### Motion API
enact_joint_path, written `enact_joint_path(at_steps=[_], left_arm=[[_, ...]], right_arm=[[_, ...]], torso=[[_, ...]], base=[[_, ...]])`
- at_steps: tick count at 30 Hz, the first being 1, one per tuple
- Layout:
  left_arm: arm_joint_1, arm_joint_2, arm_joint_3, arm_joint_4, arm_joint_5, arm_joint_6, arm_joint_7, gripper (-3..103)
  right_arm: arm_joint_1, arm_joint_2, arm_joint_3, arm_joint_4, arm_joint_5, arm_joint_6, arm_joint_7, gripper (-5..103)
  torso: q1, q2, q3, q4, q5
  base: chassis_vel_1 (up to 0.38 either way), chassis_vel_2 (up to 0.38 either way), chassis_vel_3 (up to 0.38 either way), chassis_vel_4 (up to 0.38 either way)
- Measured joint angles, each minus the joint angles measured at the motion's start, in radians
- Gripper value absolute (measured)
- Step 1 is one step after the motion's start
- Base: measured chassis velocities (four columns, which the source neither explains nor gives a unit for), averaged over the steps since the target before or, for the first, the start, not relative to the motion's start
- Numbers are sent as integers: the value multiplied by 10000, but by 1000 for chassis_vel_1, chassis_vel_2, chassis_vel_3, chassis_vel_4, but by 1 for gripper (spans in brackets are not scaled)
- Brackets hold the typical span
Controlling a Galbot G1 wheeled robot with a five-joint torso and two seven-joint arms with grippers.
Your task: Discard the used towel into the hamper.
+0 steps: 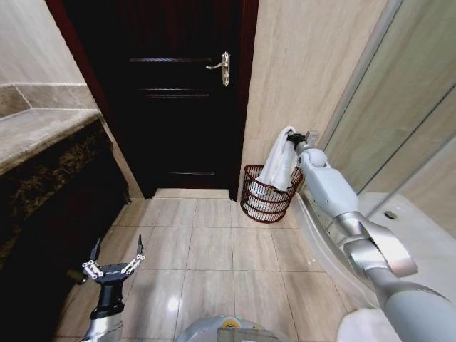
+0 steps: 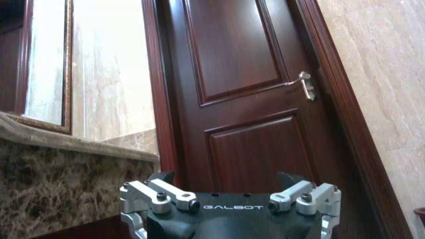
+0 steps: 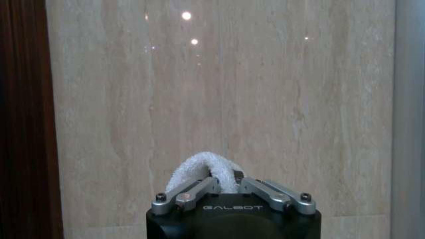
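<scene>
- I see the hamper (image 1: 265,194) on the floor (image 1: 206,249), against the wall (image 1: 299,71), right of the door (image 1: 182,92).
- My right pincer (image 1: 291,140) is above it, clamping the towel (image 1: 276,167), whose lower end hangs into the hamper.
- The counter (image 1: 35,132) is to my left, with my left pincer (image 1: 114,255) low beside it, fingers spread.

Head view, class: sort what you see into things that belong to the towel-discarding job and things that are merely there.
Belonging to the job:
- towel, white, clamped in the right pincer, its lower end hanging into the hamper
- hamper, on the floor by the wall

Merely there:
- door
- door handle
- stone counter
- left pincer, open, idle low over the floor
</scene>
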Motion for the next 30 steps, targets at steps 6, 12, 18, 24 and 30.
enact_joint_path(at_steps=[6,12,18,24,30], left_arm=[[-20,0,-7,62,-36,-12,1,100],[-99,0,10,184,-37,-60,0,100],[-86,0,6,229,-105,-133,-1,100],[-10,0,-75,250,-323,-232,-8,100],[104,0,-221,359,-600,-368,-13,100]], right_arm=[[385,-12,64,163,124,87,230,2],[871,-78,-74,94,174,47,217,2],[1055,384,-75,-961,-241,201,55,2],[971,767,109,-1470,-682,312,51,2],[762,833,161,-1461,-827,337,126,2]], torso=[[-102,-270,-166,2,1],[-159,-463,-307,0,-3],[-174,-732,-508,3,3],[-176,-882,-668,-1,-4],[-177,-888,-680,-1,1]], base=[[0,0,0,0],[0,0,0,0],[0,0,0,0],[0,0,0,0],[0,0,0,0]])
